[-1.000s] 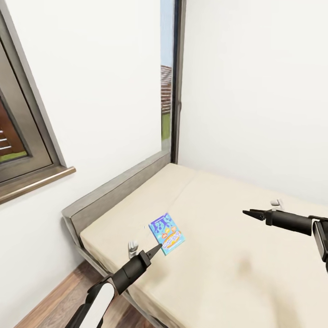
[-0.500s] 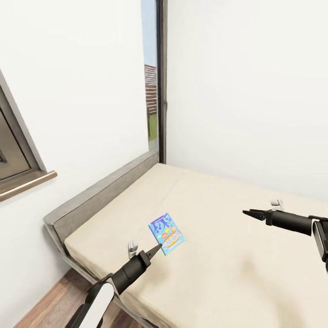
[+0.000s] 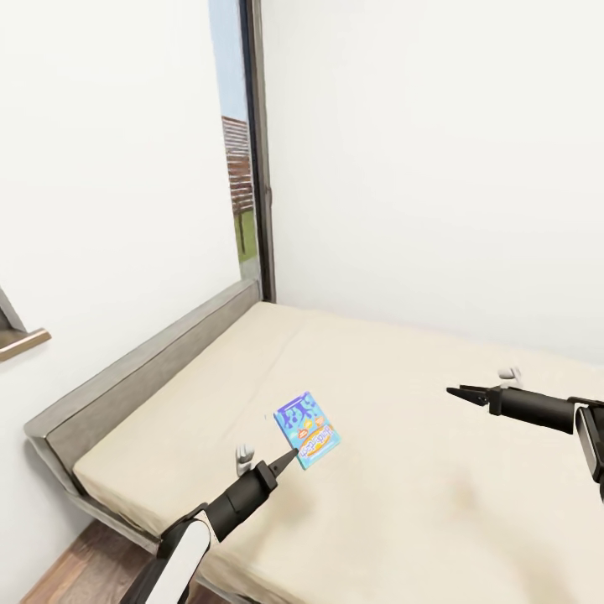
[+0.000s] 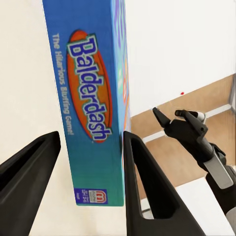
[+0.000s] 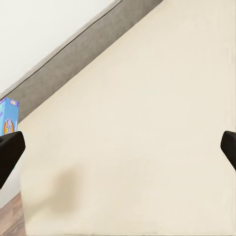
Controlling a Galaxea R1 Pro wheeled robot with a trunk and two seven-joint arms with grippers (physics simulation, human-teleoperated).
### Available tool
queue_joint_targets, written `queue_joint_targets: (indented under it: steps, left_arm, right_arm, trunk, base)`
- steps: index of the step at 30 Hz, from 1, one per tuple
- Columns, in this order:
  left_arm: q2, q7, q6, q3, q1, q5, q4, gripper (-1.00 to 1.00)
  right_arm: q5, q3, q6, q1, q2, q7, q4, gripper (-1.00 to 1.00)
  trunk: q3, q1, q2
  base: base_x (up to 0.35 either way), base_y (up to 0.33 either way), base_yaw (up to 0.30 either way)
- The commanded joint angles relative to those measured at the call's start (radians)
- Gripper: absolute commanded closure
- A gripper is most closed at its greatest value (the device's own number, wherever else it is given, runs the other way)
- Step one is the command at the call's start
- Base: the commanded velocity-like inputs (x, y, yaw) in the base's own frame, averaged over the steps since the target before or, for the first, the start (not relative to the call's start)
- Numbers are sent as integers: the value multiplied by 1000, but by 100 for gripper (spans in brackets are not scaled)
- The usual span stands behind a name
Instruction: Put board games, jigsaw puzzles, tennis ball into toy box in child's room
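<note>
Left gripper (image 3: pixel 289 457) is pinching the teal-blue board game (image 3: pixel 307 429) at lower centre; right gripper (image 3: pixel 457 391) is hanging spread at right.

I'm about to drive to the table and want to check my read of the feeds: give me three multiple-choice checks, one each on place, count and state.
1. Where is the blue board game?
A. Between the left claw's fingers
B. On the wood floor
C. In the right claw

2. How many game boxes show?
A. One
B. Two
C. Three

3. How is the right claw?
A. Shut on a ball
B. Open, empty
C. Shut on a box

Answers:
1 A: the board game stands between the left claw fingers.
2 A: only the "Balderdash" box shows above the bed.
3 B: the right claw fingers sit wide apart over bare mattress.
</note>
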Motion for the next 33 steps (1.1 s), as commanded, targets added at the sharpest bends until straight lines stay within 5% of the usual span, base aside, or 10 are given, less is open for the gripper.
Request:
queue_joint_targets:
  steps: [1, 8, 33]
  left_arm:
    - [0, -1, 10, 0, -1, 12, -1, 100]
    - [0, -1, 11, 0, -1, 12, -1, 100]
    - [2, -2, 13, 0, -1, 12, -2, 100]
  right_arm:
    - [9, -3, 10, -1, 1, 8, -1, -100]
    - [9, -4, 10, -1, 1, 8, -1, -100]
    - [9, -3, 10, -1, -1, 8, -2, -100]
  trunk:
    - [-1, 0, 0]
    - [-1, 0, 0]
    - [77, -96, 175]
  base:
    - [0, 0, -263]
    - [0, 0, -264]
    - [0, 0, -264]
